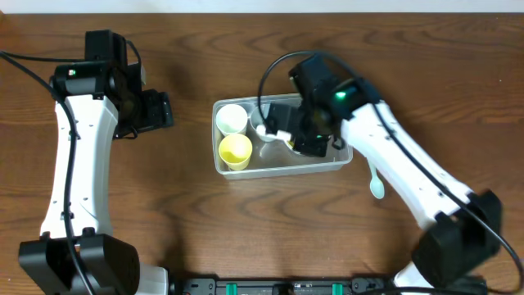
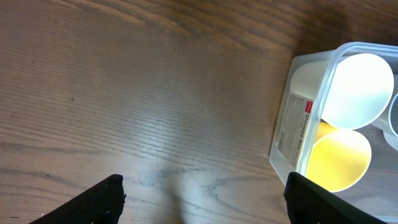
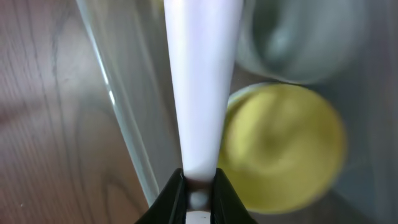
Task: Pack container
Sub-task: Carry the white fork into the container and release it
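Right wrist view: the right tool [image 3: 199, 186] is clamping together on the narrow end of a white spoon [image 3: 202, 81], which is pointing straight away from the fingers. Just beyond, the spoon is hanging over the inside of the container [image 3: 118, 106], close along one clear wall, with a yellow bowl [image 3: 280, 149] lying beside it.

In the overhead view the container [image 1: 282, 168] is sitting mid-bench, its long axis running parallel to the near edge. It is lying directly under the right tool [image 1: 307, 135], so letting go is looking like a short drop along that axis. A white cup [image 1: 232, 119] and a yellow cup [image 1: 236, 150] are filling its left end. A second spoon [image 1: 376, 184] is lying on the bench near the container's right end.

Farther off, toward the left edge, the left tool [image 2: 204, 186] is hovering with its fingers apart, holding nothing.
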